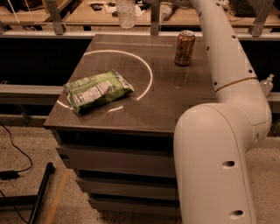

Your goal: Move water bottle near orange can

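Up past the far edge of the counter [175,100], toward its far left corner, the water bottle [126,13] is hanging clear of the surface, with only its lower body showing. The claw is sitting above it, and it's closed. Nothing else is propping the bottle up, so I'm guessing it's pinching somewhere near the neck. The bottle is looking like thin clear plastic: light, smooth, a bit squishy, and tall enough to be tippy. So I'm thinking a firm-but-gentle hold high on the body is working best, then setting it down flat. The orange can [185,42] is standing upright near the far right corner, and it's probably light enough to go over from a nudge. The bare counter just left of it is looking like the spot to aim for. The green chip bag [97,91] is lying by the front left corner, well apart from that path. The robot's own arm [218,57] is stretching along the right edge close by the can, which is the main thing I'm worrying about.
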### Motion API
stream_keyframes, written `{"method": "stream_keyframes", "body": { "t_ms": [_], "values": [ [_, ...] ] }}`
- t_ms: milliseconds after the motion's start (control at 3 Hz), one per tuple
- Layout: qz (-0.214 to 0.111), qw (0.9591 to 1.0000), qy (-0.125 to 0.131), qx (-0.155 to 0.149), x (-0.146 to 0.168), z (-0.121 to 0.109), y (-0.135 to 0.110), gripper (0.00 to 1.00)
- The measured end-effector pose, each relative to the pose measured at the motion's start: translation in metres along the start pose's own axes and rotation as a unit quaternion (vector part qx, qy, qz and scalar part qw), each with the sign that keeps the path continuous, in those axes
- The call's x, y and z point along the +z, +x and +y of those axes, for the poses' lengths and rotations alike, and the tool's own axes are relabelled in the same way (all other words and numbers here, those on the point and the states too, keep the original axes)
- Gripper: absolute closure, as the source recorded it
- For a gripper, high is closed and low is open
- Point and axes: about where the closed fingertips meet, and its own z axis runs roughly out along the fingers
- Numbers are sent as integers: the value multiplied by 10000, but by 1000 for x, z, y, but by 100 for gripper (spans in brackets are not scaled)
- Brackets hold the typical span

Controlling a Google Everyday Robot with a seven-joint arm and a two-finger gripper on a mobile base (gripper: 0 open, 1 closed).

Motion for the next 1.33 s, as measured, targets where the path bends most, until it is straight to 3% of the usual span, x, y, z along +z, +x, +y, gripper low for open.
{"method": "stream_keyframes", "body": {
  "t_ms": [667,1000,1333],
  "values": [
    [-183,9995,124,-210,-27,-5,-49,100],
    [-163,9993,198,-262,-39,-8,-61,100],
    [-50,9986,461,-271,-63,-28,-52,100]
  ]
}}
